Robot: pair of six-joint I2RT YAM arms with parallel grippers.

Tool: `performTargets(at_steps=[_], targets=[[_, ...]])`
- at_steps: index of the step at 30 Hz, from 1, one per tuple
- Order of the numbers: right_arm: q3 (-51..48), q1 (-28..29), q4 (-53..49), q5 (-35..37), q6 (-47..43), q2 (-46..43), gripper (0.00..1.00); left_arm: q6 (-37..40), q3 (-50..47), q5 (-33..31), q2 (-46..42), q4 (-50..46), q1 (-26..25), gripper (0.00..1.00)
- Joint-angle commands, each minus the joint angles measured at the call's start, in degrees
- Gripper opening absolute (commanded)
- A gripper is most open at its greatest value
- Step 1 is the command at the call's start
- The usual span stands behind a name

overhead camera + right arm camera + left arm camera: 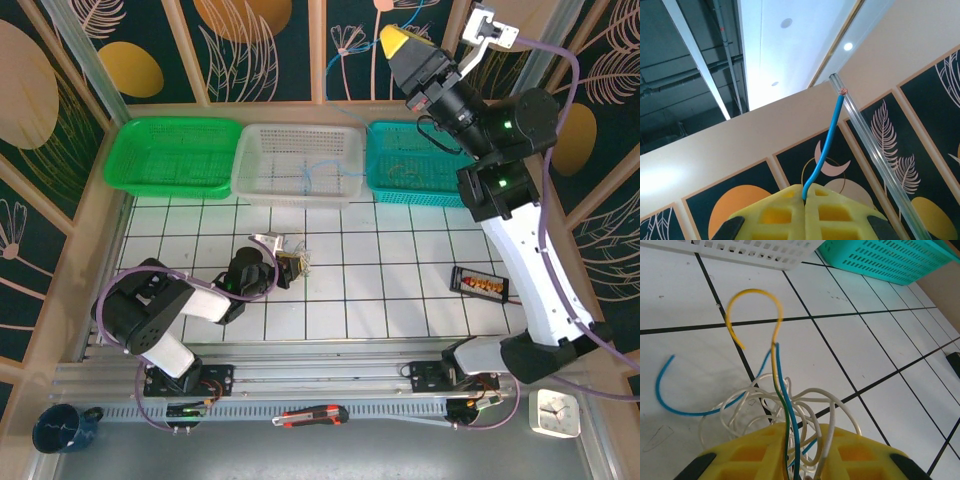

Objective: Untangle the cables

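Several tangled cables [782, 387] lie just toward nine o'clock of the tiled table's [400, 300] middle, pinched by the left gripper [802, 430]; the right gripper [805, 192], raised at one o'clock, clamps one blue cable [828, 145].

Bright, even overhead light washes the white surface [400, 290]; the cables [782, 400] cast only faint, soft shadows on it. One ceiling lamp glares above the blue cable [827, 145] (right wrist view); the right hand [804, 194] looks soft.

White-and-black arms [530, 250], lilac hoses [576, 75], yellow grid-moulded pincer fingers [775, 217], seemingly green lights [507, 125]
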Motion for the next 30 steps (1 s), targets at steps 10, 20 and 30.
performTargets(at_steps=[10, 20, 30], targets=[[3.1, -4.8, 3.4, -2.9, 2.6, 9.5, 0.00, -2.3, -1.0, 1.2, -3.3, 0.9, -0.3, 0.41], [5.3, -8.1, 10.8, -5.0, 5.4, 21.6, 0.00, -3.8, -0.1, -0.1, -11.3, -4.6, -0.3, 0.79], [1.1, -8.1, 11.2, -8.7, 2.2, 35.2, 0.00, -4.7, 0.0, -2.2, -17.1, -7.8, -0.2, 0.99]])
